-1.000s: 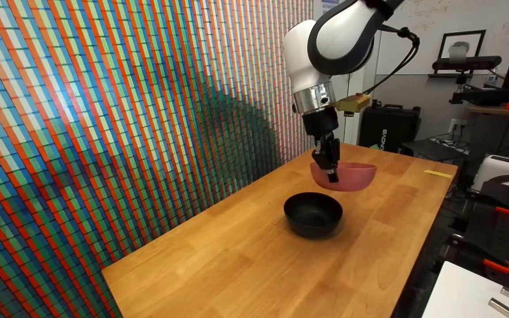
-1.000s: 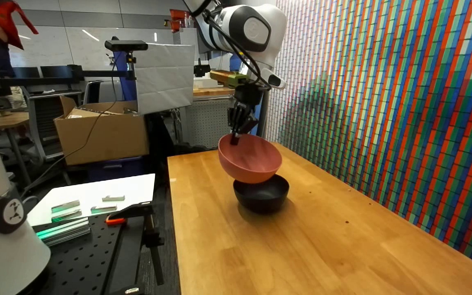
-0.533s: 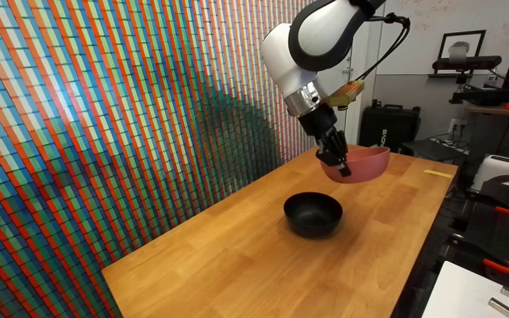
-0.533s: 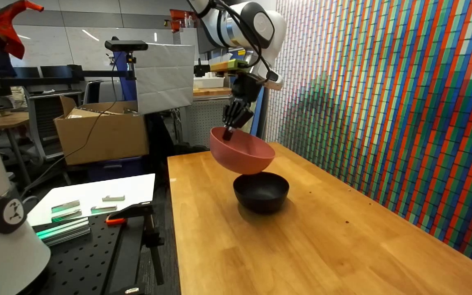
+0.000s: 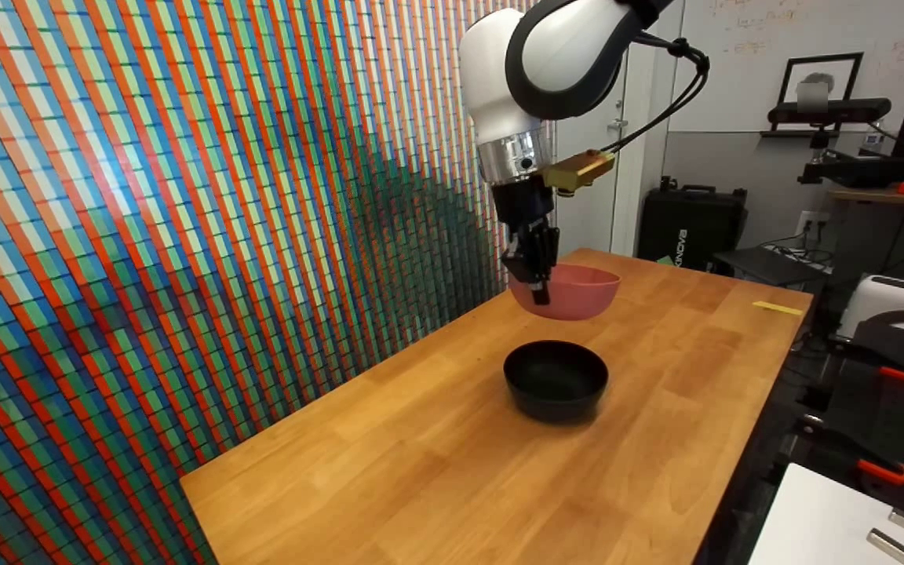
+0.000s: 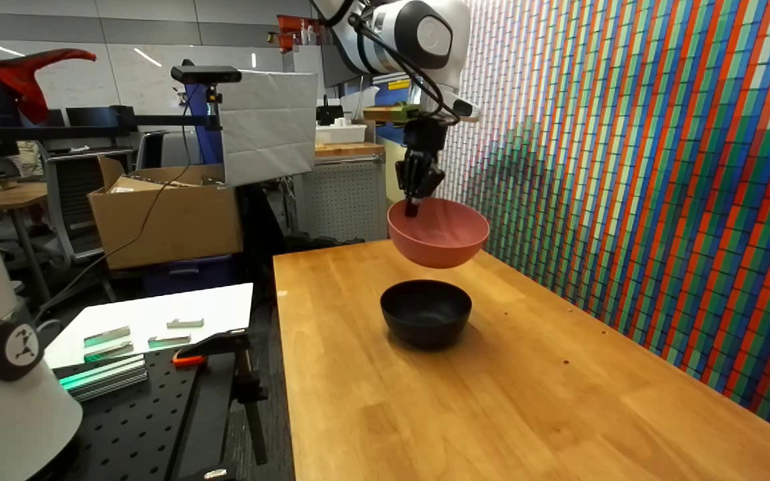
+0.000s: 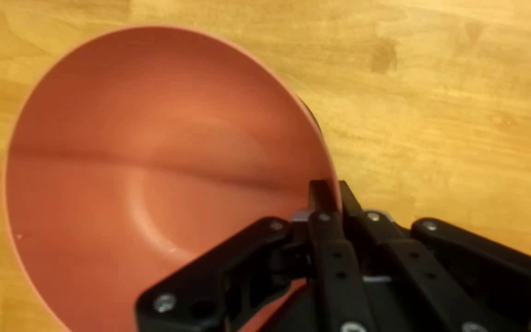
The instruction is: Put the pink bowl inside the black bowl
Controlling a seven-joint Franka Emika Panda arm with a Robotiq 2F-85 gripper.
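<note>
The pink bowl [image 5: 581,294] hangs in the air above the table, slightly tilted, in both exterior views [image 6: 448,234]. My gripper [image 6: 412,208] is shut on its rim, with one finger inside and one outside the wall. The wrist view shows the gripper [image 7: 334,190] pinching the rim of the pink bowl [image 7: 155,115]. The black bowl [image 5: 555,382] stands upright on the table below, and its inside looks empty in both exterior views [image 6: 425,314]. In the wrist view a thin dark edge, perhaps of the black bowl, shows past the pink rim; the rest is hidden.
The wooden table [image 5: 421,471] runs along a colourful tiled wall [image 5: 224,235]. A yellow strip [image 5: 778,308] lies near the table's far edge. A side table with a white board [image 6: 158,314] and metal pieces stands beside it.
Over the last half second the gripper and pink bowl have swung toward the tiled wall. The bowl is higher than a second ago and less tilted than half a second ago. The black bowl has not moved.
</note>
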